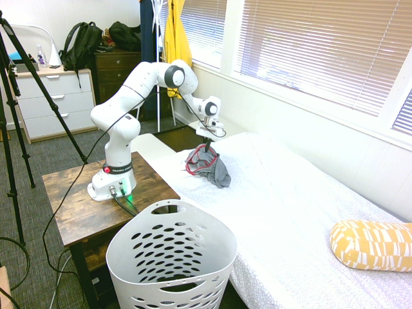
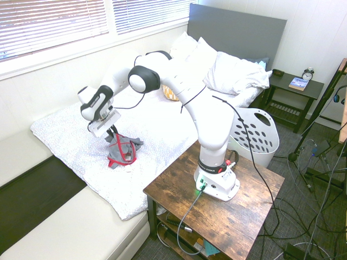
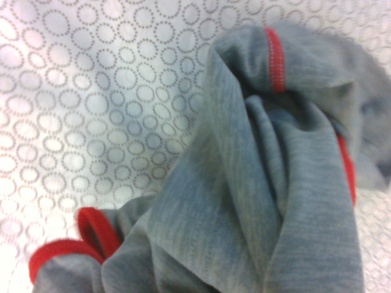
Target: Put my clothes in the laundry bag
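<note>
My clothes, a small dark grey garment with red trim [image 1: 209,166] [image 2: 122,150], lie partly lifted on the white bedspread [image 1: 290,199]. My gripper [image 1: 206,147] [image 2: 115,135] is shut on the garment's top, which is pulled up into a peak while its lower folds still rest on the bed. The wrist view is filled with grey fabric and its red band [image 3: 256,201] over the circle-patterned cover. The laundry bag, a white hamper with oval holes [image 1: 170,257] [image 2: 255,135], stands on the floor beside the wooden table, apart from the garment.
The arm's base sits on a wooden table [image 1: 77,199] next to the bed. A yellow-and-white pillow [image 1: 373,244] lies further along the bed. A yellow coat [image 1: 177,38] hangs by the window. White pillows [image 2: 227,70] are stacked at the headboard.
</note>
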Controlling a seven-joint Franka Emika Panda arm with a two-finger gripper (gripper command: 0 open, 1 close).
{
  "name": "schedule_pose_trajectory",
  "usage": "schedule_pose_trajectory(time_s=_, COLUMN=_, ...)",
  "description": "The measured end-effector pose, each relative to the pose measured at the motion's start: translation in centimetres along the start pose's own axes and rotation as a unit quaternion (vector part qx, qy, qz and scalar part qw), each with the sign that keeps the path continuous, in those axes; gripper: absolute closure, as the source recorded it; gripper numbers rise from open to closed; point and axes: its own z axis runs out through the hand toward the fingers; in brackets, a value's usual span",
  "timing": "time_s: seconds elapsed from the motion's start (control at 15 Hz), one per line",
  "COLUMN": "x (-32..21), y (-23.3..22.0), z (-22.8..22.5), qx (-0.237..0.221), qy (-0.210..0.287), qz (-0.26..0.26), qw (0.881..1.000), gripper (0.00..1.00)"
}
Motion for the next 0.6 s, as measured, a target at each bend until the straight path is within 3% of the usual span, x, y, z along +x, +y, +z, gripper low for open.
schedule_pose_trajectory(time_s=0.27, x=0.3, y=10.2, z=-13.2, qx=0.006, qy=0.003, qz=0.000, qw=1.000, gripper=1.00)
schedule_pose_trajectory(time_s=0.47, x=-1.2, y=21.2, z=-22.6, qx=-0.010, qy=0.015, qz=0.013, qw=1.000, gripper=1.00)
schedule_pose_trajectory(time_s=0.6, x=-3.3, y=29.3, z=-26.9, qx=-0.046, qy=0.020, qz=0.028, qw=0.998, gripper=1.00)
